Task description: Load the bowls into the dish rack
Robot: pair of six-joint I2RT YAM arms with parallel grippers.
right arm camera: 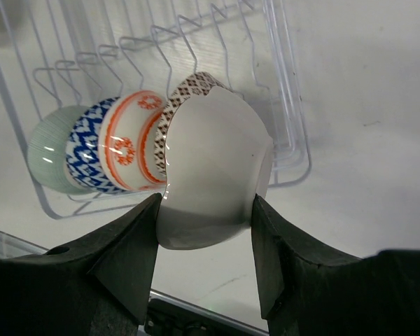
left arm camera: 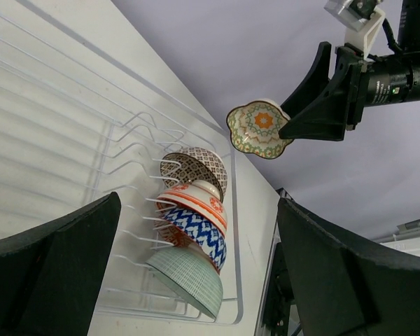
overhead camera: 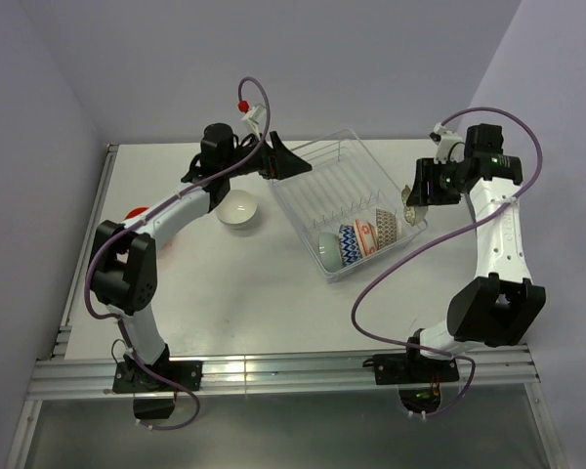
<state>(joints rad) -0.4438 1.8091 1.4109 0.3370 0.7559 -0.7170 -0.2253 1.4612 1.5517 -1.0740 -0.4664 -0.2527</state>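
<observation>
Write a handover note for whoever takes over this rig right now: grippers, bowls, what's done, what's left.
Left gripper: open and empty, over the far end of the rack.
Right gripper: shut on the scalloped bowl, at the rack's right edge, not yet slotted.
Done: four bowls stand on edge in a row in the rack: teal bowl, blue bowl, orange-white bowl, brown bowl.
Left: slot the scalloped bowl, then load the white bowl from the table left of the rack, and the orange-red bowl, partly hidden behind the left arm.
</observation>
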